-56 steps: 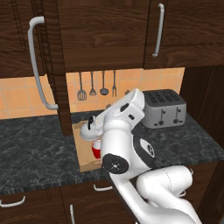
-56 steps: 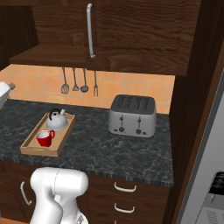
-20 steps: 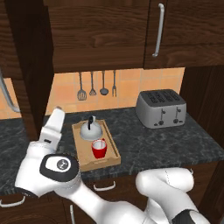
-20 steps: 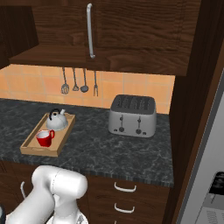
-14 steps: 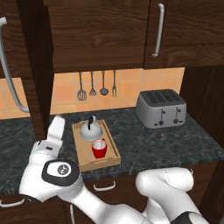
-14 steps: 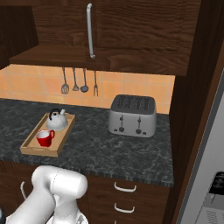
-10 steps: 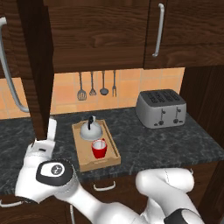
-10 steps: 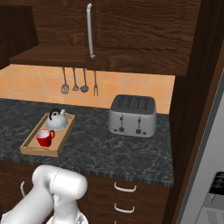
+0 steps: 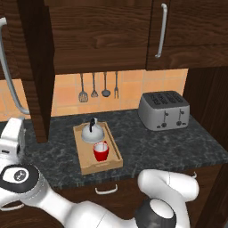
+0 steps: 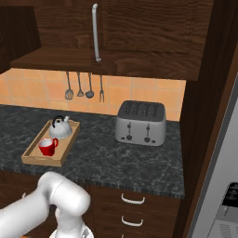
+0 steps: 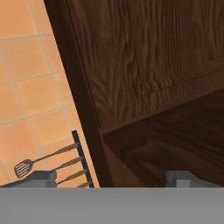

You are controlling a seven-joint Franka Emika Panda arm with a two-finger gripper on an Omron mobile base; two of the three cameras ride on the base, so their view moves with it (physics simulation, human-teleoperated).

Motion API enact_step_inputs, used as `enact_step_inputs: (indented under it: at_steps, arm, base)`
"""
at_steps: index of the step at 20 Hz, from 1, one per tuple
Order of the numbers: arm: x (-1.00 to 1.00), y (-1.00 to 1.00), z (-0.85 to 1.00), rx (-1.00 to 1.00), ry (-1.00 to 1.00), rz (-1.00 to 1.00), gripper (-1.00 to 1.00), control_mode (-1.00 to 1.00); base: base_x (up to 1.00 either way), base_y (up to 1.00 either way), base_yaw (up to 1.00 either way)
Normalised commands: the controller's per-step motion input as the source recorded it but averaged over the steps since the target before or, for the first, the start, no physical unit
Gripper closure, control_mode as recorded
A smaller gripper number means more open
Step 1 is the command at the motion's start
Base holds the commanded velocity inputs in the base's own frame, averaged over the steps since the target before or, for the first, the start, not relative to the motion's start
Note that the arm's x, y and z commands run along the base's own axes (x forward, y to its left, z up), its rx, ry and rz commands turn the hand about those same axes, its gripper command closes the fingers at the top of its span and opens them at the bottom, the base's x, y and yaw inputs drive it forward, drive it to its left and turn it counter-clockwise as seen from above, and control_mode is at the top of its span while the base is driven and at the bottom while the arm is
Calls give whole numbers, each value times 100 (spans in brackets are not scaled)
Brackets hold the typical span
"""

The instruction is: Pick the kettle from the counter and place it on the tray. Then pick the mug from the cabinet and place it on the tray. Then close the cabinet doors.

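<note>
The silver kettle [image 9: 92, 132] and the red mug [image 9: 101, 151] both stand in the wooden tray [image 9: 85, 167] on the dark counter [image 9: 147, 147]; in the right base view the kettle [image 10: 60, 128] sits behind the mug [image 10: 47, 146]. My gripper [image 11: 111, 178] is open, with its fingertips [image 11: 41, 176] wide apart and nothing between them, clear of the left cabinet door [image 11: 81, 96]. My hand [image 9: 13, 136] is low at the far left, below that door's curved handle [image 9: 9, 67]. The left cabinet door [image 9: 38, 67] stands ajar; the right one [image 9: 187, 26] is shut.
A boxy silver toaster [image 9: 164, 109] stands on the counter to the right of the tray. Several utensils [image 9: 94, 87] hang on the orange tiled wall behind it. A tall dark panel [image 10: 209, 116] bounds the counter on the right. Drawers with silver pulls [image 10: 132, 200] run below.
My hand has swung left and a little lower, to the far left of the counter. The open left door and its handle have not shifted. Kettle, mug and tray have not moved.
</note>
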Motion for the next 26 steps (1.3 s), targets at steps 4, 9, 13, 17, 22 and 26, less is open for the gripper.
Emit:
enact_step_inputs:
  at_steps: [4, 9, 13, 17, 22, 26]
  arm:
    - [-31, 5, 65, 0, 0, -32, -100, -100]
    - [-4, -23, 52, 0, 2, -22, -100, -100]
    - [1, -47, 32, 2, 3, -10, -100, -100]
    - [15, -65, 16, 7, 5, -1, -100, -100]
    - [24, -82, 12, 11, 6, 0, -100, -100]
    - [30, -87, 3, 16, 3, 0, -100, -100]
  base:
    - [0, 0, 0]
    - [0, 0, 0]
    - [0, 0, 0]
    - [0, 0, 0]
    - [0, 0, 0]
    - [0, 0, 0]
